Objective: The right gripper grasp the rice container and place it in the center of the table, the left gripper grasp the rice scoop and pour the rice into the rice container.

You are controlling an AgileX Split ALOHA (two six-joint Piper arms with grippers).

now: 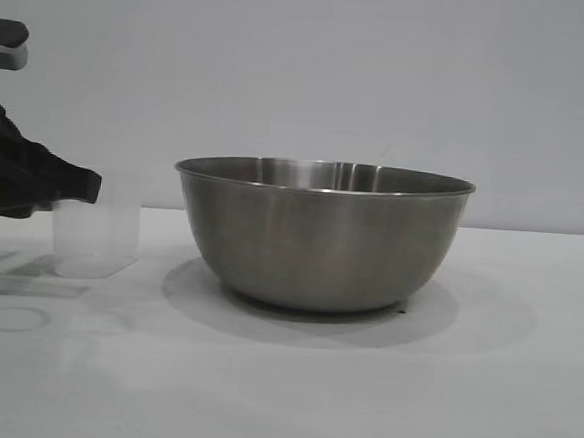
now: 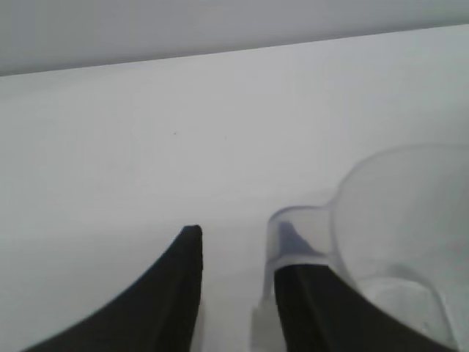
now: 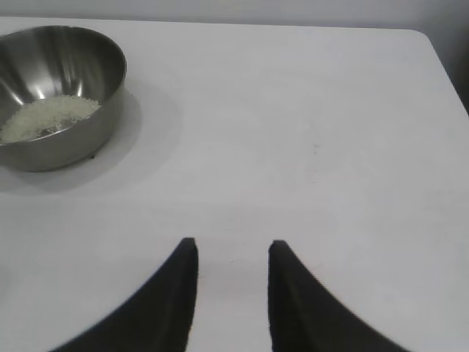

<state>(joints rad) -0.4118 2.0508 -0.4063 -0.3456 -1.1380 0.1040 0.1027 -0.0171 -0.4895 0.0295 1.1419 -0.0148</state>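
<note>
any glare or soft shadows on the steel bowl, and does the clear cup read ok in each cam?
Exterior view: rice container shows mild vertical sheen, with a wide soft shadow on the table; rice scoop nearly blends into the background. Right wrist view: bright glints inside the bowl beside the rice. Left wrist view: scoop close, blurry.

rice (image 3: 47, 117) in rice container (image 3: 88, 125), right tool (image 3: 233, 257) parted, table (image 3: 308, 132)
</note>
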